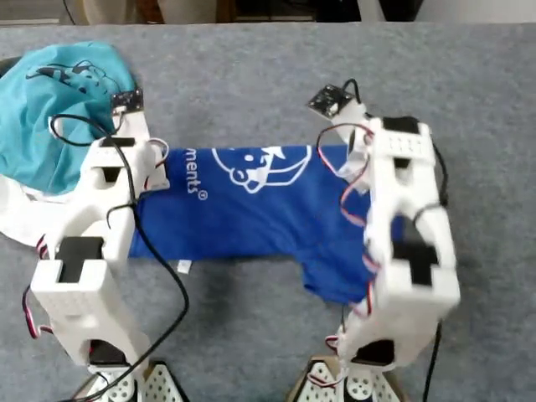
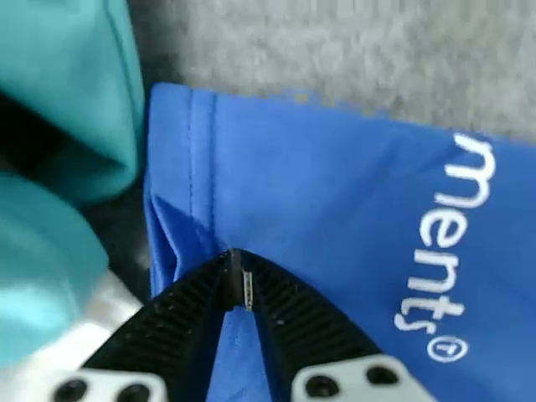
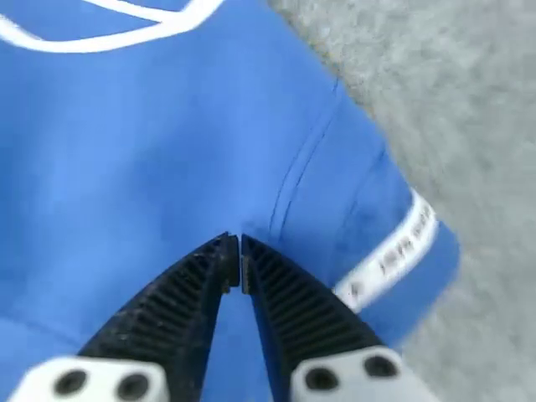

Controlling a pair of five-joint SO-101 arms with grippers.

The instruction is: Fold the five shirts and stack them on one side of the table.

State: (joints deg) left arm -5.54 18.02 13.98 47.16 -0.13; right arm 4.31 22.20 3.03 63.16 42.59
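Observation:
A blue shirt (image 1: 251,218) with white print lies spread across the middle of the grey table, folded into a wide band, one sleeve poking out toward the near edge. My left gripper (image 1: 155,172) sits at its left end, beside the teal shirt. In the left wrist view the left gripper (image 2: 237,280) is shut, pinching a puckered fold of the blue shirt (image 2: 335,193) near its hem. My right gripper (image 1: 356,155) is over the shirt's right end. The right wrist view shows the right gripper (image 3: 234,255) shut on the blue shirt (image 3: 126,126) by a sleeve seam.
A crumpled teal shirt (image 1: 59,109) lies at the far left on top of a white shirt (image 1: 17,222), close to the left arm. Bare grey table (image 1: 251,335) stretches in front of the blue shirt and along the far side.

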